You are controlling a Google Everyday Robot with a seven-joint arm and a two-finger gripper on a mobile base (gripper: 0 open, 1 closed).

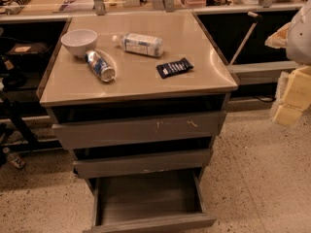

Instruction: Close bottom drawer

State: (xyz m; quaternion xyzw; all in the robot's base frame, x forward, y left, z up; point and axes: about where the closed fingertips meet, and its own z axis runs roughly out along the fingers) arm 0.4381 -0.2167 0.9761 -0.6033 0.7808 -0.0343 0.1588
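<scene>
Tray of the bottom drawer is jutting past the surface's front edge, awaiting a push.
My claw is hovering off the right edge, clear of it; it is open.

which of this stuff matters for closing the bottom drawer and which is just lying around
For the job: bottom drawer, pulled out; gripper, at the right edge, apart from it.
Lying about: white bowl, plastic bottle, can, dark snack packet, on the cabinet top.
</scene>
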